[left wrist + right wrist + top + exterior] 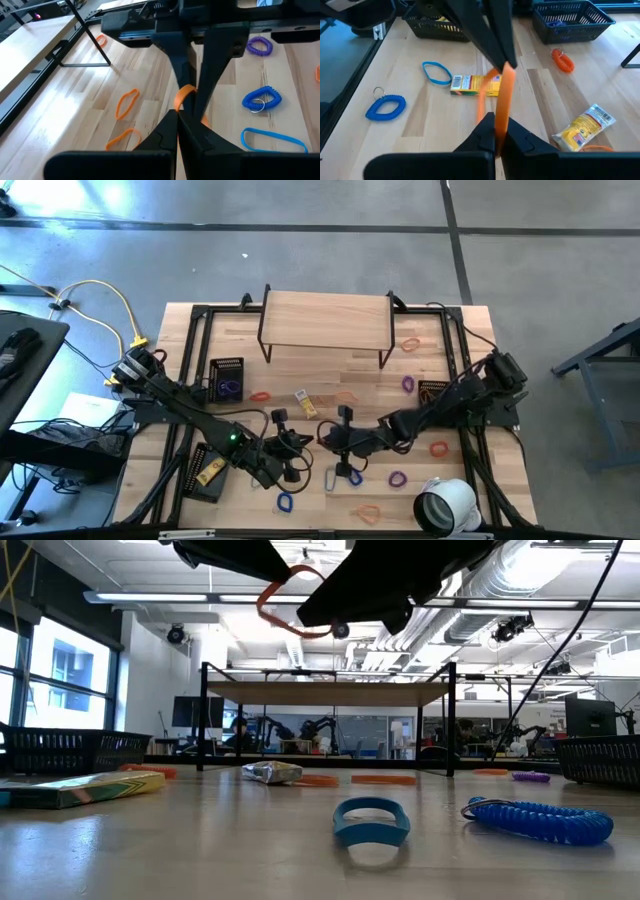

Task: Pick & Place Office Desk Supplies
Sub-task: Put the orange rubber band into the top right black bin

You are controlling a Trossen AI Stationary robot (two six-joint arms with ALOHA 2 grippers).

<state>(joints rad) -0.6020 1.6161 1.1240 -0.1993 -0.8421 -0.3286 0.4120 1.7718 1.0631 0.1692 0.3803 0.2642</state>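
Handover underway: orange band point(501, 95) hangs above table centre, pinched by both the left gripper point(178, 116) and right gripper point(496, 131), each closed on it. To do this well, one gripper should release first, probably the left, before the other carries the band toward the basket point(228, 378) at 2 o'clock
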